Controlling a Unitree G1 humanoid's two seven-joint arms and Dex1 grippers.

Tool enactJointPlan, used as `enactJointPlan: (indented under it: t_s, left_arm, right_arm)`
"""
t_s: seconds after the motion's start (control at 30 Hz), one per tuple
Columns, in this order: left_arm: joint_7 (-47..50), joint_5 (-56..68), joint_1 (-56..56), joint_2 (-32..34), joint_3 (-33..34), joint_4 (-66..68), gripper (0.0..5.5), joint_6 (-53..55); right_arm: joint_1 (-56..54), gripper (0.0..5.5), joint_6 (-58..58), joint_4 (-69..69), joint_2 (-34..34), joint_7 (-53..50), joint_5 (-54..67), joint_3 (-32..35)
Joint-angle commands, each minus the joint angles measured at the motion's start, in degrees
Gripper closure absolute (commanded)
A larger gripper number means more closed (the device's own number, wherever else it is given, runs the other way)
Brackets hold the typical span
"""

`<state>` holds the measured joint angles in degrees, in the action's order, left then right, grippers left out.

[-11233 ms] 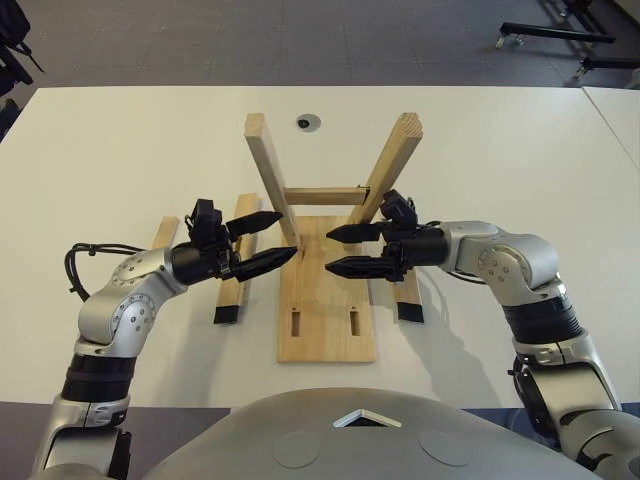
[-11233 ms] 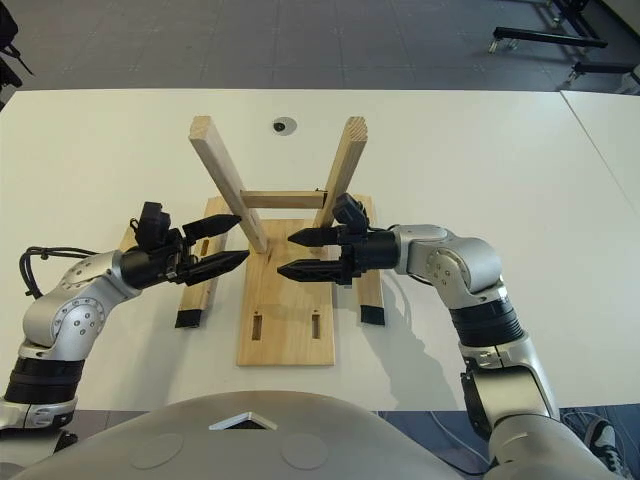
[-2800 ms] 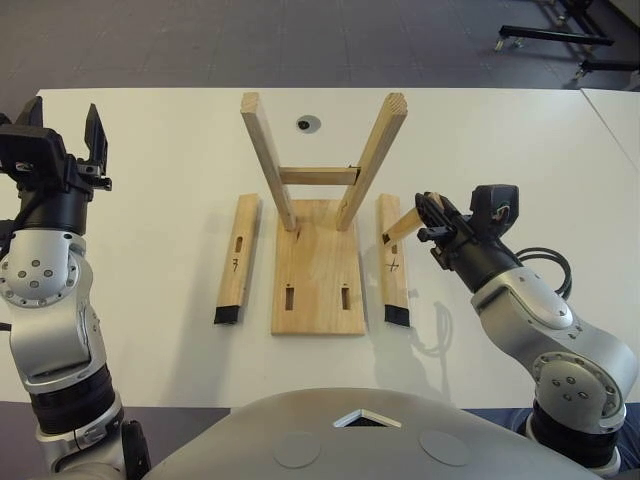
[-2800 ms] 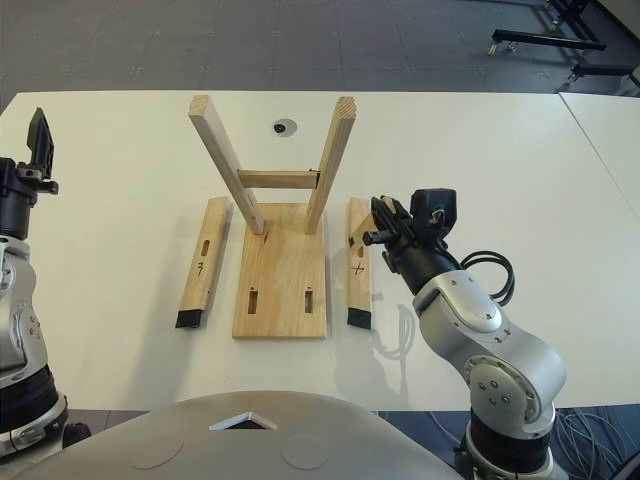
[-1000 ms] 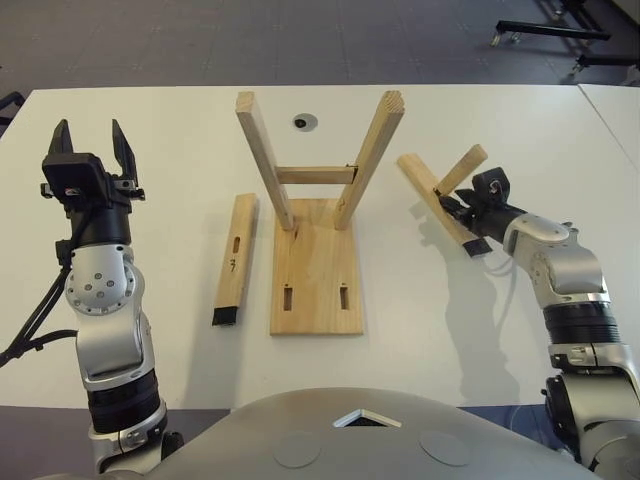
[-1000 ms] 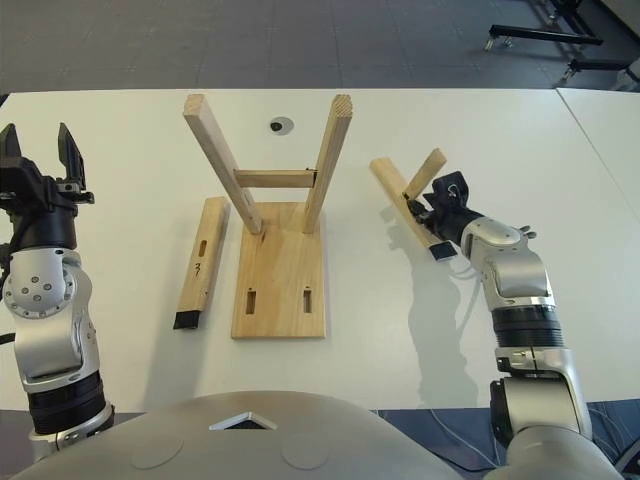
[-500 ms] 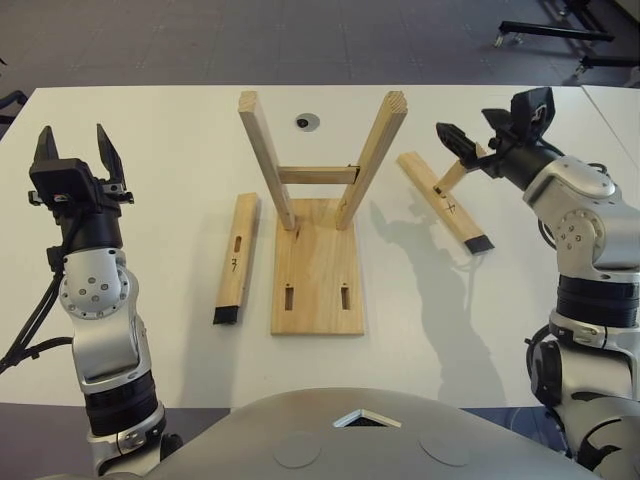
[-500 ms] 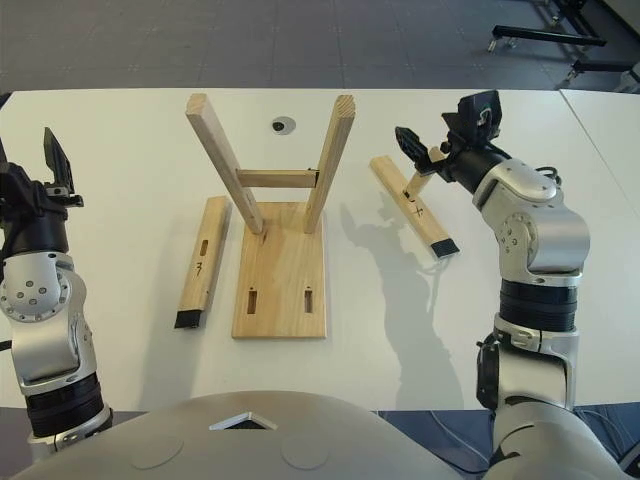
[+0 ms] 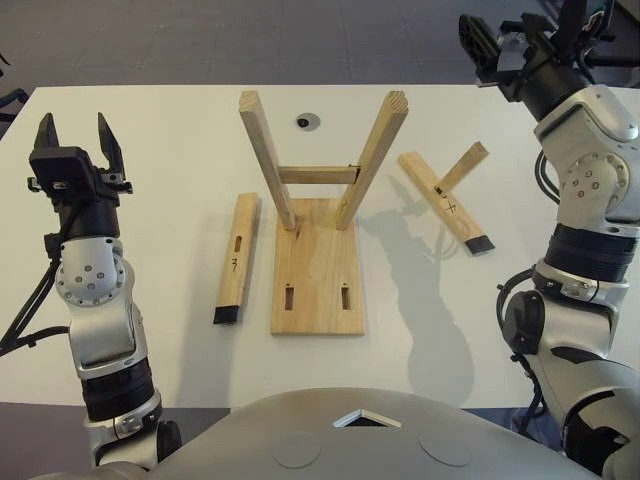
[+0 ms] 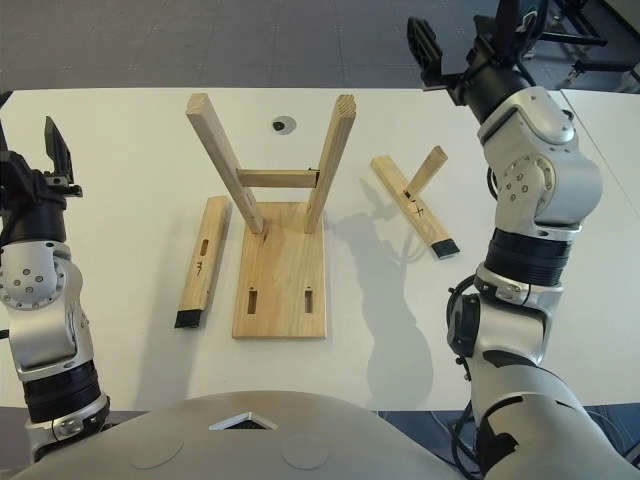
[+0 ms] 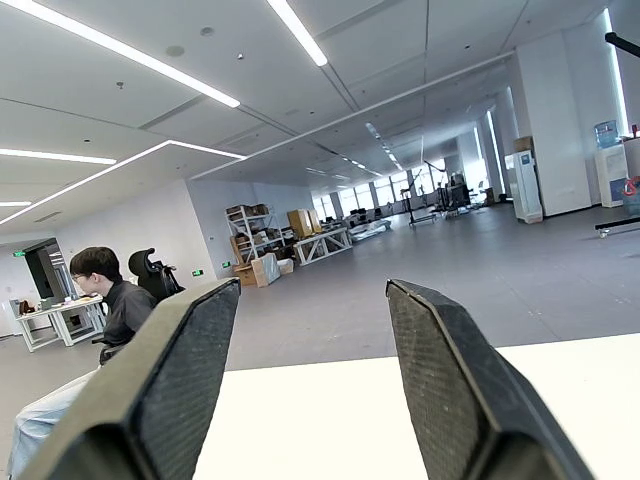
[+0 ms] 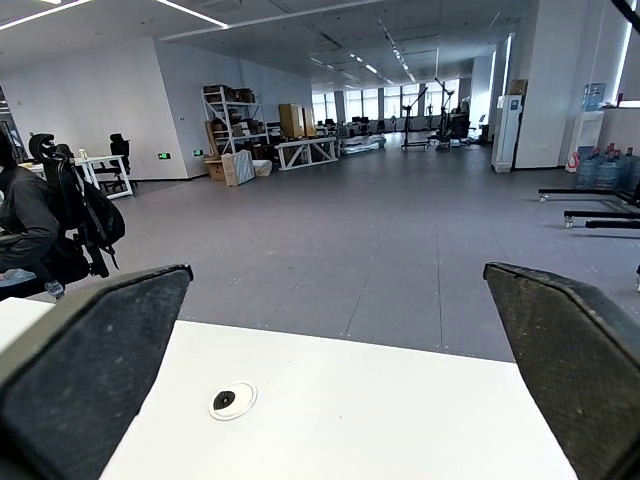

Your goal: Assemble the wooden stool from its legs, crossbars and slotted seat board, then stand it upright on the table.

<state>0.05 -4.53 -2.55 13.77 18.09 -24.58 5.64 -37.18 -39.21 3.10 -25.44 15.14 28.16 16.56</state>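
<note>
You are between grasps, with half the stool built. The seat board (image 9: 318, 270) lies flat in the middle of the counter (image 9: 160, 120). Two legs (image 9: 265, 160) rise from its far slots, leaning apart and tied by a crossbar (image 9: 318, 175). The two near slots (image 9: 289, 297) are empty.

A loose leg (image 9: 235, 258) lies just beside the board on your left. Well off to the right lies another leg (image 9: 445, 203), with a second crossbar (image 9: 462, 167) angling up from its side, apparently seated in its slot.

Your left tool (image 9: 73, 125) is raised over the left edge, jaws half open and holding nothing. Your right tool (image 10: 460, 35) is held high beyond the far right of the counter, spread wide and also empty.

By my reading, the second leg pair is the step in hand. Next, the left leg needs fetching and pressing onto the free end of that right-hand crossbar. Grip it away from its slot and keep the slot facing the bar. Then both leg ends must go into the near slots together.
</note>
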Motion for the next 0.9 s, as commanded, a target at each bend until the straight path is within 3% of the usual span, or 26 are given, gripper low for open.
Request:
enactJointPlan:
  t_s: [0.03, 0.17, 0.37, 0.57, 0.9]
  left_arm:
    - [-0.7, 0.3, 0.5, 0.5, -0.6, 0.3, 2.82, -0.3]
    - [-1.0, 0.4, 0.5, 0.6, -1.1, -0.1, 2.82, 0.1]
    - [-2.8, 1.1, 2.8, 1.4, -2.5, 1.3, 2.82, 1.0]
    - [-2.9, 1.7, 2.3, 0.6, -3.2, 1.5, 2.82, 1.1]
    - [-1.7, 1.2, 0.8, -1.4, -5.2, 0.3, 2.82, 1.6]
  right_arm:
    - [0.1, 0.13, 0.1, 1.1, 0.1, 0.1, 0.6, 0.8]
    - [5.1, 0.13, 1.4, 1.2, 0.1, 1.8, -1.0, -0.8]
    - [18.2, 0.13, 8.7, -10.6, 1.8, 2.8, -11.7, -10.5]
    - [17.3, 0.13, 5.6, -3.2, 6.5, -1.0, -6.2, -5.3]
    - [3.7, 0.13, 5.4, -2.4, 3.9, -2.6, -1.5, 1.7]
